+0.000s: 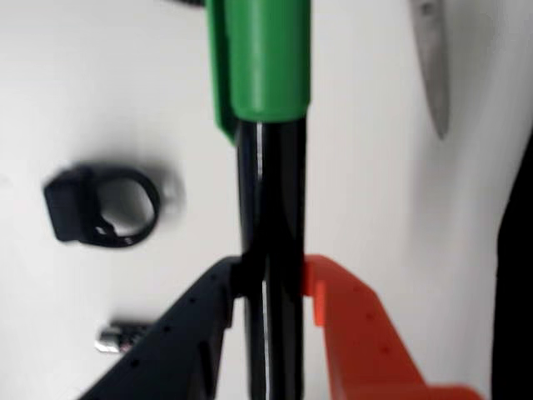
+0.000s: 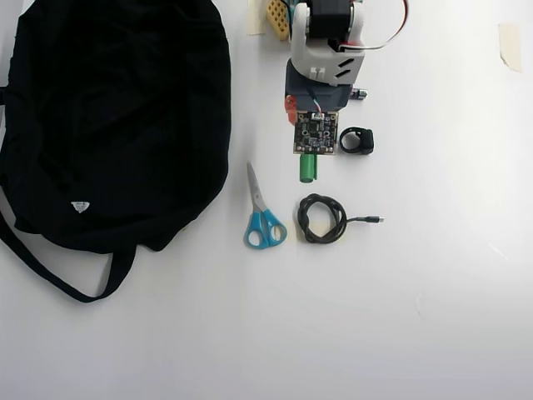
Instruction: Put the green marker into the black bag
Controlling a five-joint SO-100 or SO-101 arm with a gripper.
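Observation:
The green marker [image 1: 271, 192] fills the middle of the wrist view, black barrel upright with its green cap at the top. My gripper [image 1: 271, 287] is shut on the barrel, one black finger [image 1: 200, 325] on the left and one orange finger [image 1: 350, 333] on the right. In the overhead view only the green cap [image 2: 310, 169] pokes out below the arm's wrist board [image 2: 315, 133]. The black bag [image 2: 117, 117] lies at the left of the table, well apart from the gripper, and its dark edge [image 1: 515, 275] shows at the wrist view's right border.
Blue-handled scissors [image 2: 262, 212] lie between bag and arm; their blade [image 1: 433, 67] shows at the wrist view's top right. A coiled black cable [image 2: 323, 218] sits just below the marker cap. A black wristwatch and a small battery [image 1: 123, 336] lie nearby.

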